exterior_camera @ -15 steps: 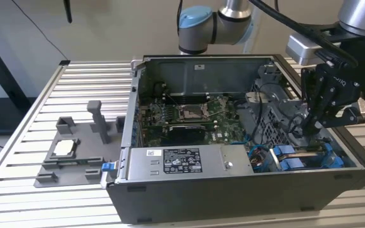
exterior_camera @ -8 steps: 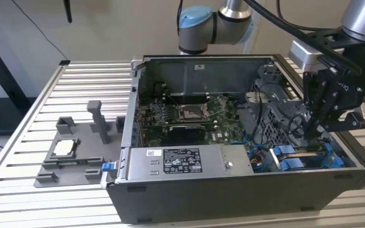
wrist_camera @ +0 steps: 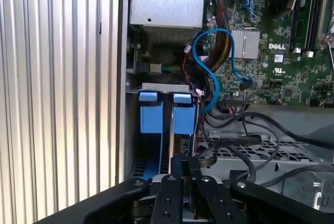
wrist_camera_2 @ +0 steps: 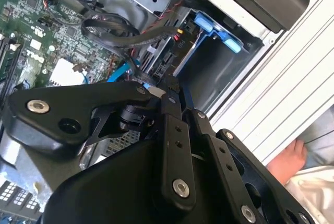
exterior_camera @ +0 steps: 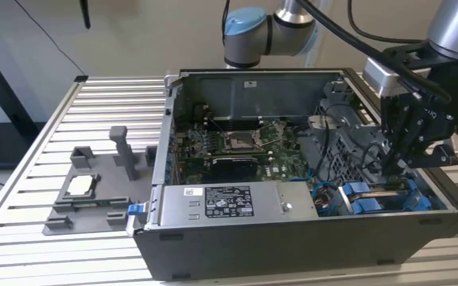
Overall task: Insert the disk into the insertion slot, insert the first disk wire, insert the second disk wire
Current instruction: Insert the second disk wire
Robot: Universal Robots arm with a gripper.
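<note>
The gripper point(exterior_camera: 402, 162), its fingers pressed together on something I cannot identify, works beside the seated disk point(wrist_camera: 182, 118), so it should push gently and straight.

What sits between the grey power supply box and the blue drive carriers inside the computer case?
In the exterior view, a tangle of blue and black cables lies between the power supply box and the blue carriers, with the gripper lowered above the carriers.

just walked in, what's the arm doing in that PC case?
The arm's gripper is lowered inside the open computer case, at the drive bay in the corner on the exterior view's right. In the first wrist view its fingers sit closed right at the two blue carrier frames in the bay. A blue cable loops nearby over the motherboard.
</note>
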